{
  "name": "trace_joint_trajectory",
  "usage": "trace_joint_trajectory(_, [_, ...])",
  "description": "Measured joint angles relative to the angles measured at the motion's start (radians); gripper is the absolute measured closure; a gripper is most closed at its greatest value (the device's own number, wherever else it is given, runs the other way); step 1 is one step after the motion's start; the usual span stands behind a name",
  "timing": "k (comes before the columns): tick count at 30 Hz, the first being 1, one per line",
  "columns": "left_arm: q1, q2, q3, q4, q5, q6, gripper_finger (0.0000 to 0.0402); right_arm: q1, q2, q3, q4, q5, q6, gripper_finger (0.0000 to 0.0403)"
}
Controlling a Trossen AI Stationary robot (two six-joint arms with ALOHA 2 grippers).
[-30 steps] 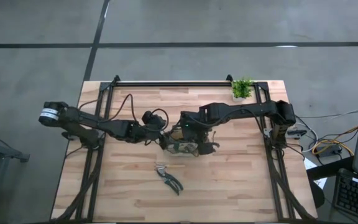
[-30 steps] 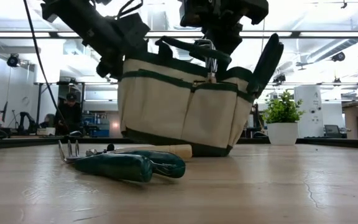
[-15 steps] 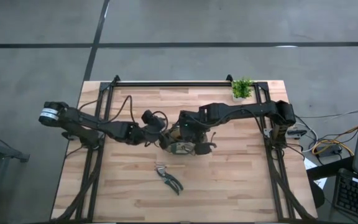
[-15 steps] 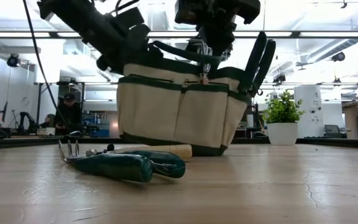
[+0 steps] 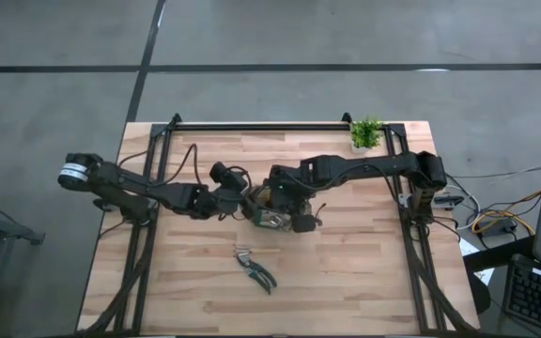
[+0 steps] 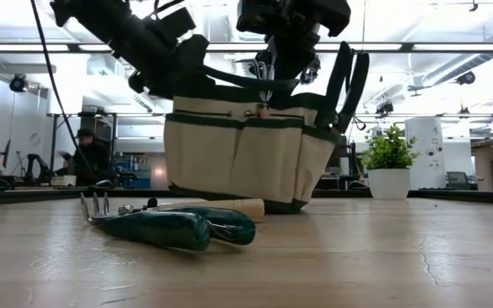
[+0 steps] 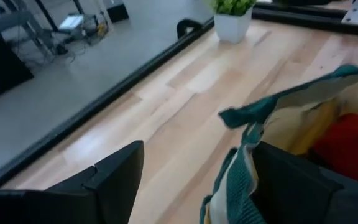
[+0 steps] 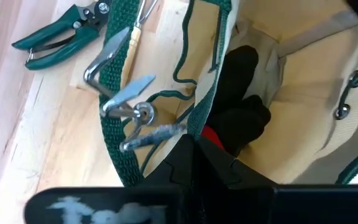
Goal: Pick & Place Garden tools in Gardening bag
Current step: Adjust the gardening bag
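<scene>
The tan gardening bag (image 5: 276, 222) with green trim stands mid-table on its base (image 6: 238, 198). My left gripper (image 7: 194, 149) is open at the bag's left rim, one finger on either side of the wall. My right gripper (image 6: 268, 75) is above the bag's near rim, shut on it. A red-and-black glove (image 8: 241, 93) lies inside the bag. Teal pruning shears (image 5: 255, 270) and a wooden-handled fork (image 6: 204, 206) lie flat on the table in front of the bag. My left gripper straddles the bag's green-trimmed rim (image 7: 241, 165), one finger (image 7: 303, 186) inside the bag and one (image 7: 104, 180) outside. It comes almost level from the table's left. The rim lies against the inner finger. The bag's base stays on the table. My right gripper holds the bag's near rim from above, pointing steeply down. The gripper's own body hides the place of contact in its wrist view. A tool's metal prongs stick up out of the bag's outer pocket, beside the fingers.
A small potted plant (image 5: 366, 133) stands at the far right of the table. A black rail (image 5: 261, 124) runs along the far edge. Bare wood lies near the front edge, around the shears. A person shows in the room beyond the table (image 6: 84, 154).
The bag has swung from leaning toward the table's right to nearly upright, and its handles now stand straighter. My left gripper has turned at the wrist with the rim. My right gripper has tipped a little, and the metal tool in the bag's pocket has shifted toward the table's left.
</scene>
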Motion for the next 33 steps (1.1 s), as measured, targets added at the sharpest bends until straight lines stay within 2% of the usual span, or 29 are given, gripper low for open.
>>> trace_joint_trajectory(4, [-0.022, 0.0, -0.011, -0.013, -0.009, -0.079, 0.0099, -0.002, 0.0, -0.001, 0.016, 0.0, 0.007, 0.0394])
trace_joint_trajectory(9, [-0.041, 0.001, -0.032, -0.011, -0.113, -0.104, 0.0099, -0.006, 0.0, -0.001, 0.045, 0.002, 0.022, 0.0384])
trace_joint_trajectory(17, [-0.042, -0.013, -0.032, 0.014, -0.129, -0.103, 0.0099, -0.016, 0.0, -0.001, 0.052, 0.03, 0.075, 0.0306])
trace_joint_trajectory(23, [-0.074, -0.015, -0.032, 0.078, -0.27, 0.02, 0.0099, -0.016, 0.0, 0.003, 0.081, 0.03, 0.082, 0.0256])
trace_joint_trajectory(27, [-0.088, -0.026, -0.032, 0.098, -0.277, 0.062, 0.0099, -0.016, 0.0, 0.028, 0.072, 0.032, 0.079, 0.0239])
trace_joint_trajectory(33, [-0.115, -0.027, -0.032, 0.123, -0.277, 0.122, 0.0099, -0.016, -0.003, 0.092, 0.043, 0.101, 0.074, 0.0229])
